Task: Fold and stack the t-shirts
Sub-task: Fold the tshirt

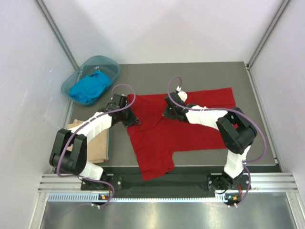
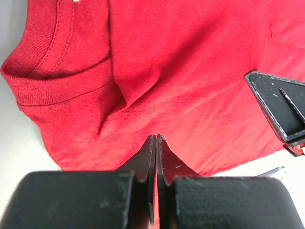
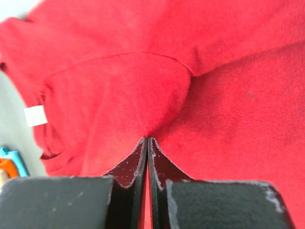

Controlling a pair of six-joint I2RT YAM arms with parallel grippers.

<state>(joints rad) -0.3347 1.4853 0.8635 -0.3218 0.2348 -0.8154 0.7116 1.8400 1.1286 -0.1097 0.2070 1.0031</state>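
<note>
the two black fingers of the left gripper (image 2: pixel 156 138) fill the bottom of the left wrist view. they are pressed together with no gap, and their tips hover over the red shirt (image 1: pixel 157 133) a little below its ribbed collar (image 2: pixel 52 86), near the edge of the cloth. the right gripper (image 3: pixel 147 140) is closed in the same way. the red cloth gathers into a small pucker just at its tips, and a thin line of red shows between the fingers, so it holds a pinch of the same shirt. a small white label (image 3: pixel 35 116) sits at the neck opening, to the left of that pinch.

seen from above, the red shirt lies spread on the grey table (image 1: pixel 214 76), about in the middle. the wide body reaches toward the right, and one sleeve hangs a little over the near edge. both arms bend inward over it, the left one at the shoulder on the left side and the right one near the middle of the upper part.

a tan shirt (image 1: pixel 95 143) lies folded flat on the left side of the table, partly under the left arm. a blue shirt (image 1: pixel 88 88) lies crumpled in a teal plastic basin (image 1: pixel 102 58) at the far left corner, well apart from the red one.
</note>
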